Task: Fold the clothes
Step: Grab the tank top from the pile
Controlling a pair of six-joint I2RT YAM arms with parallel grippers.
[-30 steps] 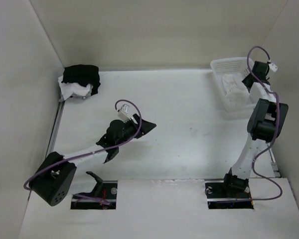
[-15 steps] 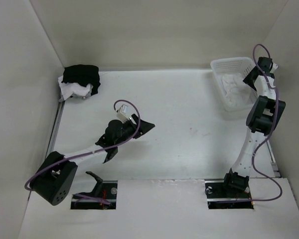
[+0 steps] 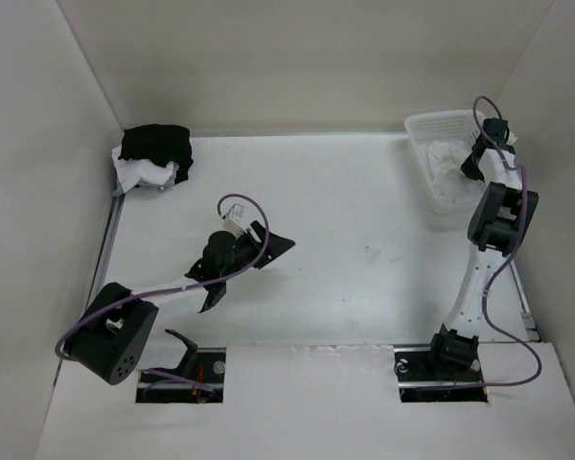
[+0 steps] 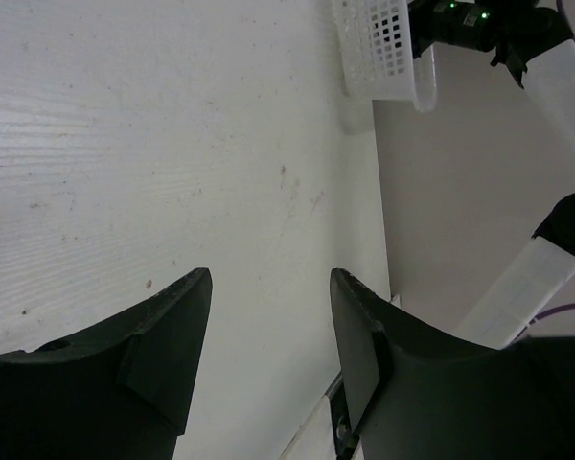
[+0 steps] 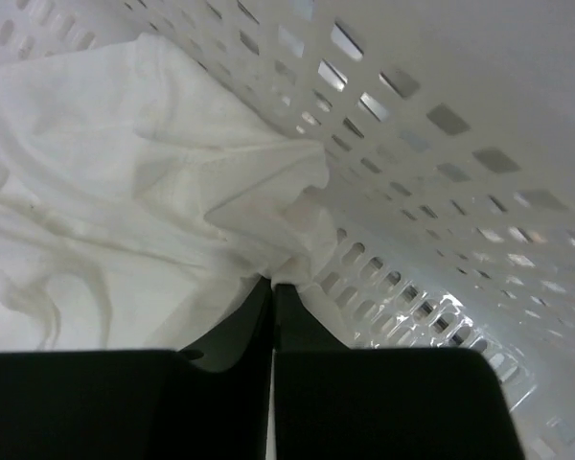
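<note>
Two arms at work over one white table (image 3: 364,211), boxed in by pale walls (image 3: 297,67).

Overhead view:
- The left gripper (image 3: 276,245) hangs over the middle-left of the table, pointing right. Its jaws are apart with nothing between them.
- A purple cable (image 3: 238,201) loops above its wrist.
- A pile of clothes (image 3: 155,144) sits in the far-left corner against the wall, with a black piece on top and white showing beneath. It is well apart from both grippers.
- A white lattice basket (image 3: 424,125) stands in the far-right corner with a white garment (image 3: 446,174) lying in it.
- The right arm (image 3: 484,278) stretches up along the right wall, and its black elbow covers the basket's near-right part.
- The right gripper (image 3: 471,163) reaches down inside the basket. How its jaws stand cannot be told from this angle.

Left wrist view:
- Both dark fingers (image 4: 172,326) are spread wide, with only bare, lightly speckled table between them.
- The basket shows at the top edge, far off.
- The right arm's white link crosses the right side of the view.

Right wrist view:
- The right gripper (image 5: 272,285) has its jaws pressed together, leaving only a thin seam.
- A fold of the white garment (image 5: 125,192) runs down into the tips and appears pinched there.
- The rest of the cloth lies crumpled to the left.
- The basket's perforated wall (image 5: 441,192) curves close behind and beside it.
</note>
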